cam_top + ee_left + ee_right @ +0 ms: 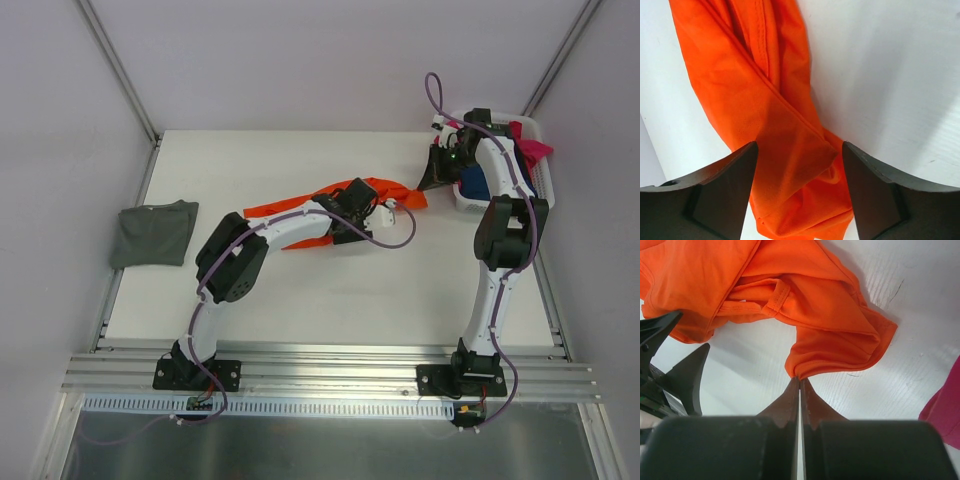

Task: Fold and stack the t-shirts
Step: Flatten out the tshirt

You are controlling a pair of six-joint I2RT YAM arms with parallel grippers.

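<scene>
The bright orange t-shirt (300, 212) lies bunched in a long strip across the middle of the table (330, 300). My left gripper (800, 170) hovers low over its right part, open, with the cloth (765, 100) lying loose between the two fingers. Just right of it, my right gripper (800, 379) is shut on a folded corner of the same shirt (830, 340), near the basket (548, 190). The grey-green t-shirt (152, 233) lies folded at the table's left edge. The magenta t-shirt (530, 146) and the navy one (476, 182) are in the basket.
The white slatted basket stands at the table's far right edge, right behind my right arm (505, 230). My left gripper's dark fingers (687, 375) show at the left of the right wrist view, close to my right gripper. The magenta cloth (945, 410) shows at that view's right edge.
</scene>
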